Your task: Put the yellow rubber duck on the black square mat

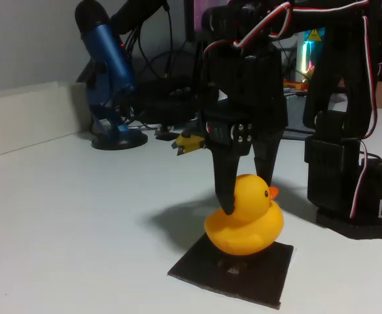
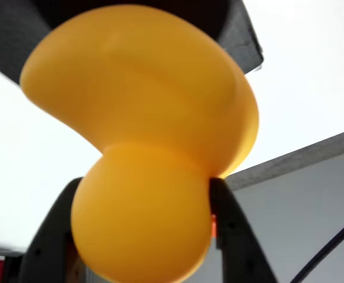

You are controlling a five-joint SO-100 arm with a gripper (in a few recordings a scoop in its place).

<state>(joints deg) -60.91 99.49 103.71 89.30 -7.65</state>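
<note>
The yellow rubber duck (image 1: 245, 219) sits on or just above the black square mat (image 1: 233, 267) near the table's front, beak pointing right. My black gripper (image 1: 246, 196) comes down from above with one finger on each side of the duck's head, shut on it. In the wrist view the duck (image 2: 142, 147) bulks large, its head wedged between my two dark fingers (image 2: 231, 236), and a corner of the mat (image 2: 242, 41) shows behind its body.
A blue microphone on a round stand (image 1: 109, 78) stands at the back left. The arm's black base (image 1: 354, 190) sits right of the mat. Cables and a small yellow part (image 1: 188, 142) lie behind. White tabletop spreads to the left.
</note>
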